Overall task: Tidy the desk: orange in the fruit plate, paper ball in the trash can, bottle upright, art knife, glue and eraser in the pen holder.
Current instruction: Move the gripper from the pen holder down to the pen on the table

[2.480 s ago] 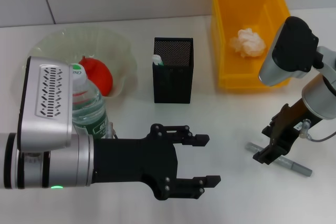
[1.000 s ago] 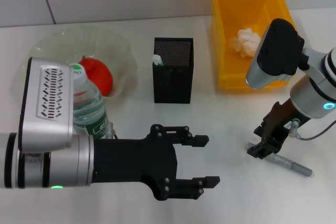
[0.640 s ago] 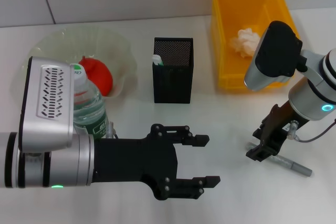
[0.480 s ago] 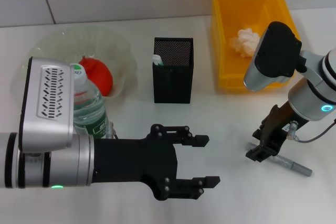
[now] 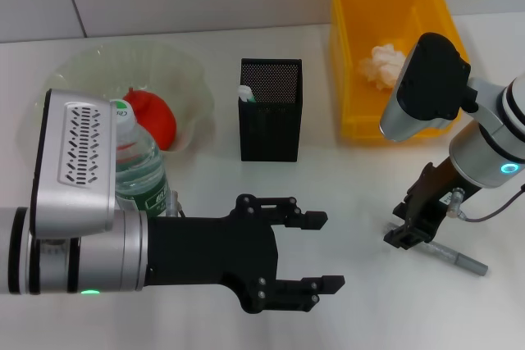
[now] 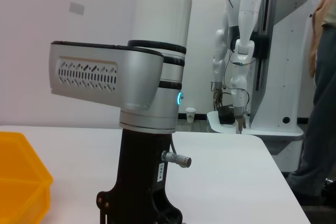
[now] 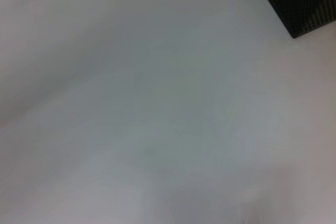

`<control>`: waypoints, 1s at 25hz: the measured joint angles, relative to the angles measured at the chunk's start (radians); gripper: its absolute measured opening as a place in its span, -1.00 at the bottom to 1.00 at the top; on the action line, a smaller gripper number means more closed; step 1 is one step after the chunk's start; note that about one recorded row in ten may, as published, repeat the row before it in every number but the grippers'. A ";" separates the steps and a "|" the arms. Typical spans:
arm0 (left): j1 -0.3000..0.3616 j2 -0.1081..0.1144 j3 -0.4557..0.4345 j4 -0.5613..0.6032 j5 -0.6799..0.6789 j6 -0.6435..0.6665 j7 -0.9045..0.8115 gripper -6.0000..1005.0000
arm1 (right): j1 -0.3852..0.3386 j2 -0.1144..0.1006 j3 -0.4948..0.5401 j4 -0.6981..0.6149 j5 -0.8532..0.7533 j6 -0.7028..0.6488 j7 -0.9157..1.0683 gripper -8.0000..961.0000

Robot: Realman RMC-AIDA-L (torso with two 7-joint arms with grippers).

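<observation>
Over at 4 o'clock on the worktop (image 5: 353, 178), your right end effector (image 5: 408, 234) has slid a bit along the grey art knife (image 5: 447, 256) and sits low on its left end; can't tell if it's clamped yet. Left end effector (image 5: 316, 252) hasn't budged, fingers spread wide at 6 o'clock. Orange (image 5: 152, 117) is in the fruit plate (image 5: 176, 67), paper ball (image 5: 383, 66) in the trash can (image 5: 353, 18), bottle (image 5: 134, 167) upright, so the knife still needs the pen holder (image 5: 270, 111).

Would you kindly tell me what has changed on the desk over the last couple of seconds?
The right end effector has shifted left along the grey art knife and lowered onto its left end; whether it grips is unclear. The knife lies where it was. The left end effector stayed open over the table, and the orange, bottle, paper ball and pen holder are unmoved.
</observation>
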 joint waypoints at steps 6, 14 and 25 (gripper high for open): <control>0.000 0.000 0.000 0.000 0.000 0.000 0.000 0.39 | 0.000 0.000 -0.011 0.003 0.000 0.005 0.001 0.00; -0.006 0.000 0.000 -0.010 0.000 0.000 0.000 0.39 | 0.000 0.000 -0.025 0.004 0.000 0.010 0.007 -0.05; -0.006 0.002 0.000 -0.009 0.000 0.000 0.000 0.39 | 0.000 0.000 -0.034 0.005 0.000 0.018 0.011 -0.08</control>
